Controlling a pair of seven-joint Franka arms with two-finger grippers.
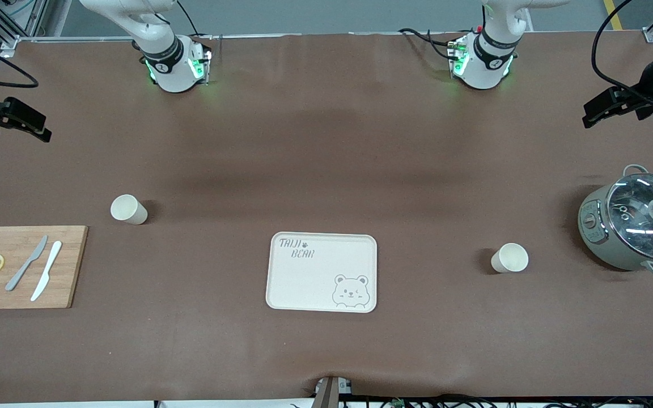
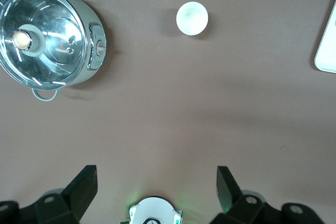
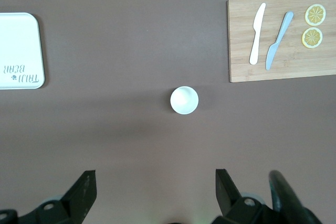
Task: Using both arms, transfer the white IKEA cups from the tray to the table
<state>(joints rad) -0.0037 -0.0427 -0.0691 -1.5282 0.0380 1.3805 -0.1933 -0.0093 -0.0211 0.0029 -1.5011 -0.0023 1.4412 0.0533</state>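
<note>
Two white IKEA cups stand upright on the brown table. One cup (image 1: 128, 209) is toward the right arm's end and shows in the right wrist view (image 3: 184, 100). The other cup (image 1: 510, 258) is toward the left arm's end and shows in the left wrist view (image 2: 192, 18). My right gripper (image 1: 34, 126) (image 3: 155, 177) is open and empty, high over bare table, apart from its cup. My left gripper (image 1: 594, 113) (image 2: 156, 174) is open and empty, high over bare table, apart from its cup.
A cream bear tray (image 1: 315, 283) lies between the cups, nearer the front camera. A lidded pot (image 1: 635, 221) stands beside the left arm's cup. A wooden board (image 1: 23, 294) with two knives and lemon slices lies beside the right arm's cup.
</note>
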